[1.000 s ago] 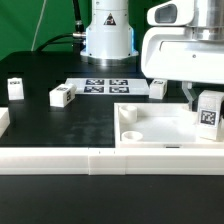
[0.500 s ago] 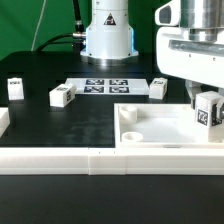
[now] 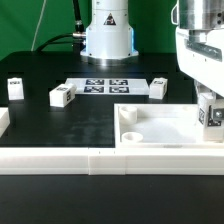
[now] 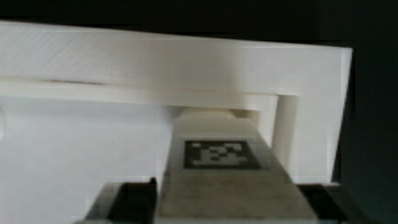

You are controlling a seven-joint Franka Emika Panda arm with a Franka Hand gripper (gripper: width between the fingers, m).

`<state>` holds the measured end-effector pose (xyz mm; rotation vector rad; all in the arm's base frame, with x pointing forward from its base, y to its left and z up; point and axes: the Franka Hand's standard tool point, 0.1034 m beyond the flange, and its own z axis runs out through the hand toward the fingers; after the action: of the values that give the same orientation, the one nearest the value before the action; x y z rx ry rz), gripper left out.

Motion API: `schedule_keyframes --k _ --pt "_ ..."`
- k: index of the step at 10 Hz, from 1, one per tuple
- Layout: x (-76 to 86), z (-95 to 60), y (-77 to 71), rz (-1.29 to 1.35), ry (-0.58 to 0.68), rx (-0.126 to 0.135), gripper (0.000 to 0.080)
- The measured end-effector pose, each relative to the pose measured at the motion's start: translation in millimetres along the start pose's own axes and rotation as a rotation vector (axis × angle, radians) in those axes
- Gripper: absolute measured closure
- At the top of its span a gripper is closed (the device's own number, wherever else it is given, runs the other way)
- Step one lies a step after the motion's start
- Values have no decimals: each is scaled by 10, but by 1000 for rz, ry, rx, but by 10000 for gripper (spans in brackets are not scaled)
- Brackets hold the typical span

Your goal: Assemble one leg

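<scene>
One leg (image 3: 212,115) sits between the jaws of the gripper (image 3: 209,104), upright, with its black-and-white tag facing the exterior camera. In the wrist view the same leg (image 4: 219,165) runs straight out between the two dark fingers (image 4: 134,208), which are opening around it.

The arm reaches down from above at the exterior view's right edge, with the wrist vertical and the gripper pointing straight at the table (image 3: 90,120). The arm's base stands behind the marker board (image 3: 105,86).

The same leg is over the near corner of the white tray (image 3: 160,128), on the exterior view's right, inside the raised rim. The wrist view shows its end close to the tray's inner corner (image 4: 267,100), but I cannot tell whether it touches the tray floor. A round corner hole (image 3: 128,133) shows at the tray's near corner on the exterior view's left.

Three loose legs (image 3: 62,96) are on the table behind the tray, well apart from one another. A long white rail (image 3: 60,160) lies along the front edge.
</scene>
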<state>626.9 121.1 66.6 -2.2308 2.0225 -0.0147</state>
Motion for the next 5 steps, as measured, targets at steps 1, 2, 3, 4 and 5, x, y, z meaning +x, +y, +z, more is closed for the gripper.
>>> schedule_keyframes --k 1,2,3,4,5 --pt "-1 0 0 -37 0 0 276" --pt "-3 0 0 -53 0 0 173" --pt "-6 -1 -1 -142 4 -1 173" --pt "-9 -5 -8 -293 4 0 155" --pt "-11 -14 -20 -432 4 1 155"
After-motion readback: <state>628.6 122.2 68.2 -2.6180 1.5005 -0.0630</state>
